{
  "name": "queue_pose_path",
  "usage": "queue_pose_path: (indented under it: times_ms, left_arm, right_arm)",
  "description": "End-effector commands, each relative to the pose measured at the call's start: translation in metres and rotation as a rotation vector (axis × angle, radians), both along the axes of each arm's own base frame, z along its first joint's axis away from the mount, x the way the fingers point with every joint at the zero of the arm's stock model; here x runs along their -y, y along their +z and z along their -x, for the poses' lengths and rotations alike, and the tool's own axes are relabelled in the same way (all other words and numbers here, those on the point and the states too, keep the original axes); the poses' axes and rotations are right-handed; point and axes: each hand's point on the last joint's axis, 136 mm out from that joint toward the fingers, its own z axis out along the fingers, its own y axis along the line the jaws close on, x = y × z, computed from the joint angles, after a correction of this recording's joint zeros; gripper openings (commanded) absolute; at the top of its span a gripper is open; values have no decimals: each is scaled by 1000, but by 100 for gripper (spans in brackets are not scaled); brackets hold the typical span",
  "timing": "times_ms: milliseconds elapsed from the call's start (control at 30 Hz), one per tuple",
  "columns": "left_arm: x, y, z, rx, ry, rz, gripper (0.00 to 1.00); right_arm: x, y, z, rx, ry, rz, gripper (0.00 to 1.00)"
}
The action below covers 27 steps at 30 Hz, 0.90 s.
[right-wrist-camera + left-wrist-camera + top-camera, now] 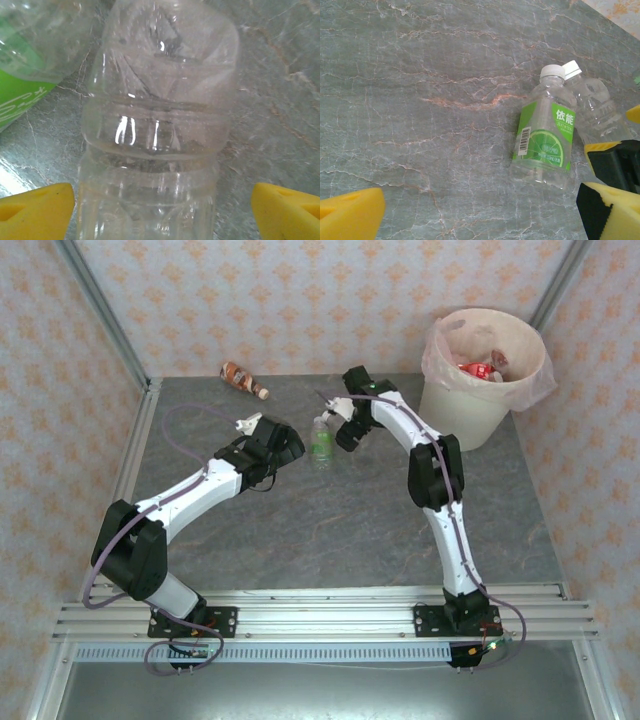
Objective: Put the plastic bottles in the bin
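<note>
You can't count what lies in the bin (460, 415): red labels (475, 368) show above the pink liner (538, 390), and the rest is hidden or too small. The clear bottle (155, 150) runs off the bottom edge of your right wrist view. Outside the bin you have three bottles. That clear one and the green bottle (321, 440) just beside it sit left of the bin, and the brown bottle (243, 379) lies farther left, by the back wall (300, 300). Your right gripper (162, 210) has its jaws wide on either side of the clear bottle, a gap on each side. Your left gripper (480, 210), farther from the bin than the green bottle, gapes wide, holding nothing.
</note>
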Motion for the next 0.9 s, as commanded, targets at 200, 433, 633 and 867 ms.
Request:
queue_pose_path:
  times_ms: [200, 433, 633, 867]
  left_arm:
    - [-8, 6, 1, -7, 35, -9, 100]
    - [-7, 5, 0, -7, 31, -3, 100]
    - [-3, 1, -1, -9, 22, 13, 100]
    - [0, 1, -3, -9, 15, 21, 100]
  right_arm:
    - [2, -12, 0, -41, -16, 42, 83]
    - [5, 31, 8, 31, -52, -20, 64]
    - [15, 74, 16, 140, -79, -69, 52]
    - [29, 134, 29, 247, -153, -228, 45]
